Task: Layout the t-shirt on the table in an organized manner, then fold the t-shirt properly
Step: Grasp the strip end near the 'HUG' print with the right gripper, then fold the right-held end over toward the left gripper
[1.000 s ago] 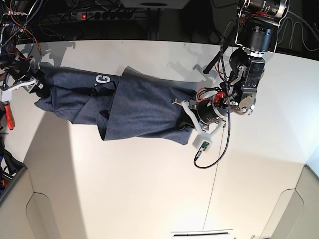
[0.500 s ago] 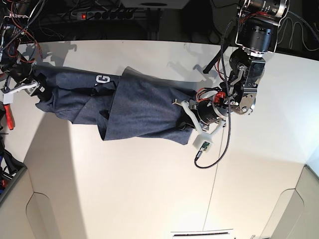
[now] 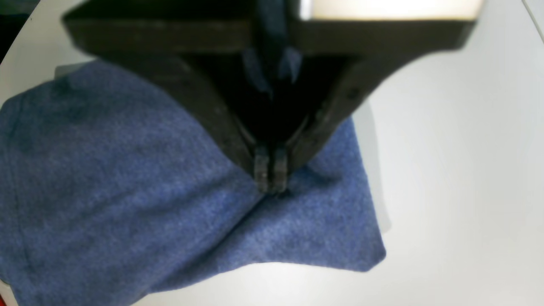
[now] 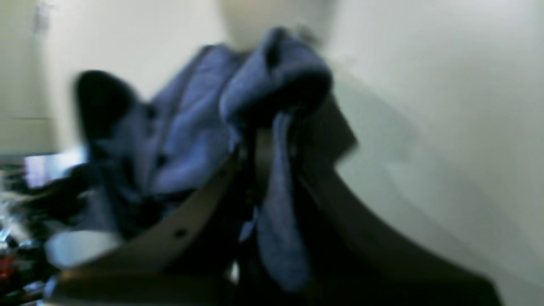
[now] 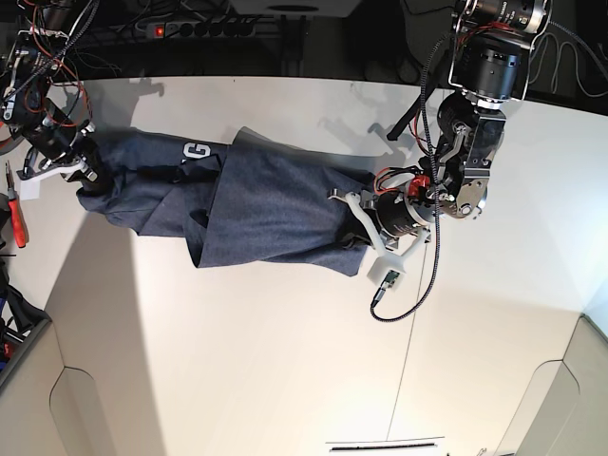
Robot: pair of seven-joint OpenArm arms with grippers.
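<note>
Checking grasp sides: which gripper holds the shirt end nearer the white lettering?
The right gripper, at the base view's left. The lettering sits close to it; the left gripper pinches the t-shirt at the plain opposite end.

Robotics lab, white table [image 5: 285, 361] (wide), power strip [image 5: 204, 28], loose cables [image 5: 43, 66]; red screwdriver [image 5: 16, 214]

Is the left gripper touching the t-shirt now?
Touching. In the left wrist view the left gripper has its jaws closed together, pinching a fold of the t-shirt that lies on the table.
</note>
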